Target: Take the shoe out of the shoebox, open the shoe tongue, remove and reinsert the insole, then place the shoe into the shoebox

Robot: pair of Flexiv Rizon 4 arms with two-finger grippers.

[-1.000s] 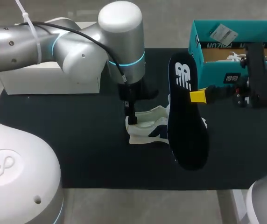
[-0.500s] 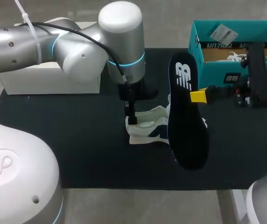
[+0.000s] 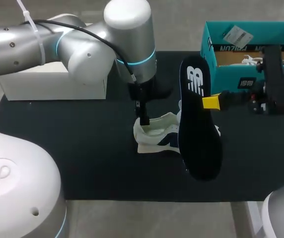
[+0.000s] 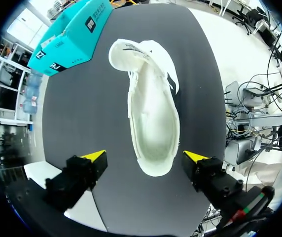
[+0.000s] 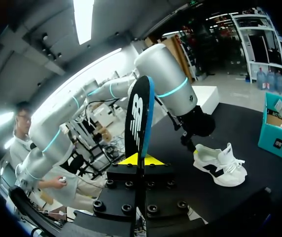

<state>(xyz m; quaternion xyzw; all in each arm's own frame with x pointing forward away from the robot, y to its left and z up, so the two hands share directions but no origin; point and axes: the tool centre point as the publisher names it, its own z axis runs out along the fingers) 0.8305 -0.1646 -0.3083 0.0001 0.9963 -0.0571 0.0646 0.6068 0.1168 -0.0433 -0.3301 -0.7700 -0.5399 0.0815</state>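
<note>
A white shoe (image 3: 158,137) with dark side marks lies on the black mat, and its inside looks bare in the left wrist view (image 4: 153,113). My left gripper (image 3: 143,118) hangs over the shoe's heel, open, its yellow tips wide on either side of the heel (image 4: 146,157) without touching it. Held upright above the shoe's toe end is the black insole (image 3: 200,124). My right gripper (image 3: 212,102) is shut on its edge. The right wrist view shows the insole (image 5: 139,116) edge-on between that gripper's fingers (image 5: 141,159), with the shoe (image 5: 220,164) beyond.
The teal shoebox (image 3: 253,37) stands open at the back right, with another white shoe inside; it also shows in the wrist views (image 4: 69,37) (image 5: 281,132). A white box (image 3: 52,85) sits at the back left. The black mat (image 3: 82,153) covers the table.
My left arm has shifted slightly, and its gripper now sits a little farther right and back over the heel. The right arm and the insole have not moved.
</note>
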